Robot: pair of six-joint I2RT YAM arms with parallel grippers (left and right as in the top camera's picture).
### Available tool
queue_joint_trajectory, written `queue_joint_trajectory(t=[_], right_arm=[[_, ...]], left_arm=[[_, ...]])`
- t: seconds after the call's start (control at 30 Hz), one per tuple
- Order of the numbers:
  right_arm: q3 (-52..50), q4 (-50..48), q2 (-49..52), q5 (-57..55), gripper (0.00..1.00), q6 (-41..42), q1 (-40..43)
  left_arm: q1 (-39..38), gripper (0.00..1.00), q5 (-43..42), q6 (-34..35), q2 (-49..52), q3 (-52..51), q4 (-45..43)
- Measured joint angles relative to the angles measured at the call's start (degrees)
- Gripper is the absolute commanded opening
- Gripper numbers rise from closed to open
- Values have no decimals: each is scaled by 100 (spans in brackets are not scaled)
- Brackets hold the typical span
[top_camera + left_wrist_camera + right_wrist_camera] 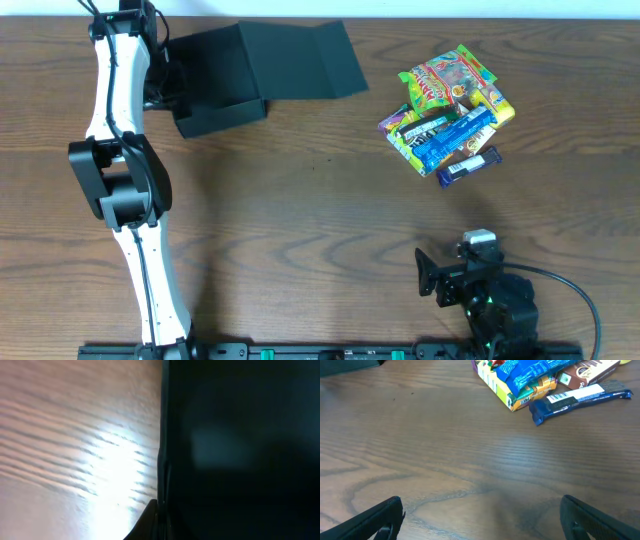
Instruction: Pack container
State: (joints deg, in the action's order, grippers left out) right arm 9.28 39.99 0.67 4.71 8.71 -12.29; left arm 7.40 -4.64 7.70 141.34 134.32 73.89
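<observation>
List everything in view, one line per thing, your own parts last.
container: one, dark teal-black, far left of the table, flap lid open to its right
snacks: one pile of at least five packets, yellow, green, blue and brown, far right of the table
table: one, brown wood, under everything
left arm: one, white, reaching to the container's left side
left pincer: one, dark, shut on what looks like the container's wall
right arm: one, black, near right of the table
right pincer: one, black, open and empty, low over bare table, facing the snacks
</observation>
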Motion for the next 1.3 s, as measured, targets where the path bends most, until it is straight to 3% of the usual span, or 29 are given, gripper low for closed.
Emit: queue_joint_trajectory(t=[0.33, 0.97, 1.3], right_arm=[[0, 0, 0, 0, 99, 0, 0], [0, 2, 0, -68, 99, 0, 0], [0, 2, 0, -70, 99, 0, 0]], left_arm=[[-188, 6, -667, 1399, 0, 0, 791], [-1792, 6, -894, 4837, 0, -2, 1832], [-2190, 6, -1687, 5871, 0, -7, 1825]])
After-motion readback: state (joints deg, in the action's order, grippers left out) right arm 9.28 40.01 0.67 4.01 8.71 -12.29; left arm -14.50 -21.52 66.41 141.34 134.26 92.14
